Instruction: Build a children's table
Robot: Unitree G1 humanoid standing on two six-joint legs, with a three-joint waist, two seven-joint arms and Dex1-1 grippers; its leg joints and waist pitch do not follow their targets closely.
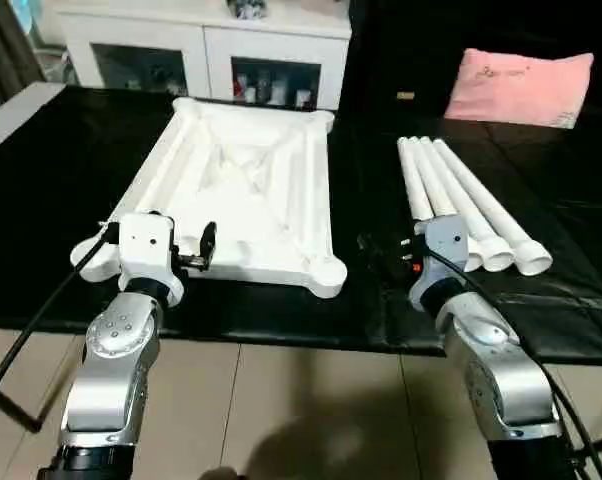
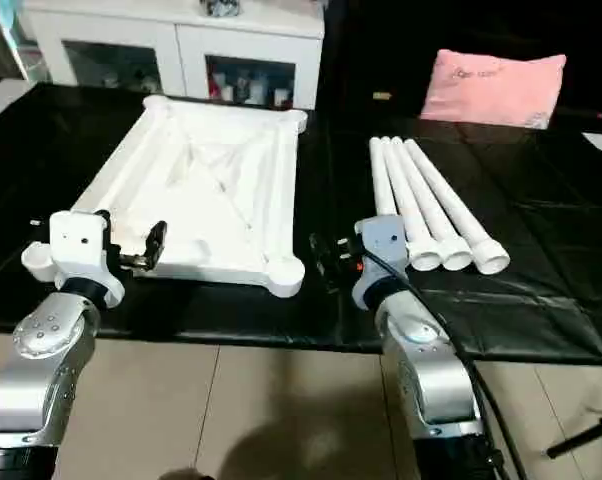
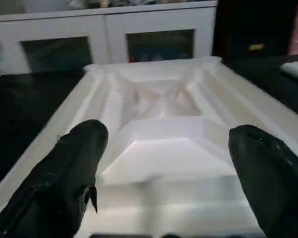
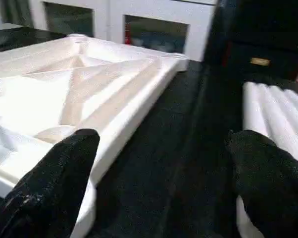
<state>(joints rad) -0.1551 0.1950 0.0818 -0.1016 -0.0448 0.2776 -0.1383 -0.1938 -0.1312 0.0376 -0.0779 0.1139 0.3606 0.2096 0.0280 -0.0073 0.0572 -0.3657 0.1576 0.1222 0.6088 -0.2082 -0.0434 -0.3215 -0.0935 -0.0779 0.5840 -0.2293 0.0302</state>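
The white table top point(image 1: 246, 190) lies upside down on the black mat, ribbed underside up, with a round socket at each corner. Four white tube legs point(image 1: 461, 200) lie side by side to its right, flared ends toward me. My left gripper point(image 3: 169, 136) hovers at the top's near edge, close to the near-left corner, open with nothing between its fingers point(image 1: 207, 244). My right gripper point(image 4: 166, 144) is open and empty over the mat, in the gap between the top's near-right corner socket point(image 1: 326, 275) and the legs.
The black mat point(image 1: 61, 180) covers the low work surface; its near edge drops to a tiled floor point(image 1: 281, 400). A white cabinet with glass doors point(image 1: 206, 50) stands behind. A pink pillow point(image 1: 521, 85) lies at the back right.
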